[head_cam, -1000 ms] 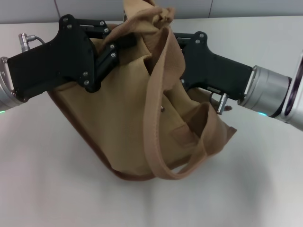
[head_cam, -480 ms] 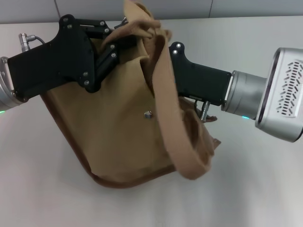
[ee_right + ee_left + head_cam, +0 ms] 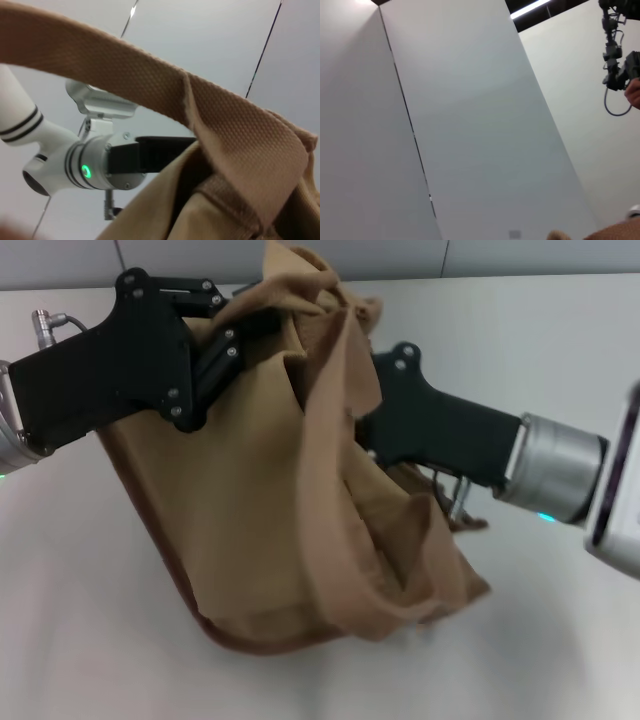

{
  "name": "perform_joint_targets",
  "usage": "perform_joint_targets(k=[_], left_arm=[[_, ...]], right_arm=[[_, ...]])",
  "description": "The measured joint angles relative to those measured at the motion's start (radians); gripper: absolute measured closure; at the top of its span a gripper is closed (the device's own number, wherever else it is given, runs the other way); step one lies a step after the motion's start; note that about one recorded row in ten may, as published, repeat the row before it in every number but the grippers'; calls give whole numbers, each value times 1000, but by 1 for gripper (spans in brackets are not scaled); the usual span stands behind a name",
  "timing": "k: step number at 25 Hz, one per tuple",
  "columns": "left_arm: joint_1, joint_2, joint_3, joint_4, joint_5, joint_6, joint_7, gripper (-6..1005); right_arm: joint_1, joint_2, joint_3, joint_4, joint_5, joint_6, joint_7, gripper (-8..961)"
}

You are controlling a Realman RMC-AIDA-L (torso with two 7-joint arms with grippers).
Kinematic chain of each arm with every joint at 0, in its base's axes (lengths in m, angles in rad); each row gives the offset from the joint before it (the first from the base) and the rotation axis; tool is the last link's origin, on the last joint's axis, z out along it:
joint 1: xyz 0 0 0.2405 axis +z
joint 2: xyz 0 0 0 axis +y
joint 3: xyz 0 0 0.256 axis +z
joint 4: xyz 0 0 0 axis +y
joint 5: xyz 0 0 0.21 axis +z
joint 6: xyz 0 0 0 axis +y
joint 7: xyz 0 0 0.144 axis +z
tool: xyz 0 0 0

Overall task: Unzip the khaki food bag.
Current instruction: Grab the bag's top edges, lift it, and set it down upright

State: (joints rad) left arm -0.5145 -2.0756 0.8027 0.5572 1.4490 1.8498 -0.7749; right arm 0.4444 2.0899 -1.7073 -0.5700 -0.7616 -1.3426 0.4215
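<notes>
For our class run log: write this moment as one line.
left gripper: at top of khaki food bag | right gripper: behind webbing handle | bag: lifted, tilted | zipper: hidden

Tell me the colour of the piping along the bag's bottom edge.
Darker brown piping, against the tan khaki food bag; clearest in the head view.

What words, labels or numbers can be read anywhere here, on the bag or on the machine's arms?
None: no view shows any readable text.
The khaki food bag: plain tan cloth, no label or print showing.
The left hand and right hand, both at the bag's top: black housings with screws only, no lettering.
The wall panels in the left wrist view: blank except one small grey mark, too small to read.
</notes>
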Motion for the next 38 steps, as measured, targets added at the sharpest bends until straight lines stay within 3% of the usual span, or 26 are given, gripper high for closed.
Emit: perform_joint_targets(k=[4,13,24,34,38], left_arm=[[2,0,1,-17,-25,-7,9,927],[0,2,1,-23,-36,-17,11,925],[-6,0,2,-28,-58,-39,11,923],[-12,1,-1,-28,-60,-45,11,920],[-12,2,-1,-28,-60,-45,11,919]], right_arm=[[-64,-5,3,5,-8,-54,-11,950],[-133,-10,15,42,-35,-129,-19,949],[-267,-12,235,90,-278,-321,-1,925],[-331,-15,434,168,-455,-425,0,904],[-335,-11,509,210,-455,-444,-3,895]])
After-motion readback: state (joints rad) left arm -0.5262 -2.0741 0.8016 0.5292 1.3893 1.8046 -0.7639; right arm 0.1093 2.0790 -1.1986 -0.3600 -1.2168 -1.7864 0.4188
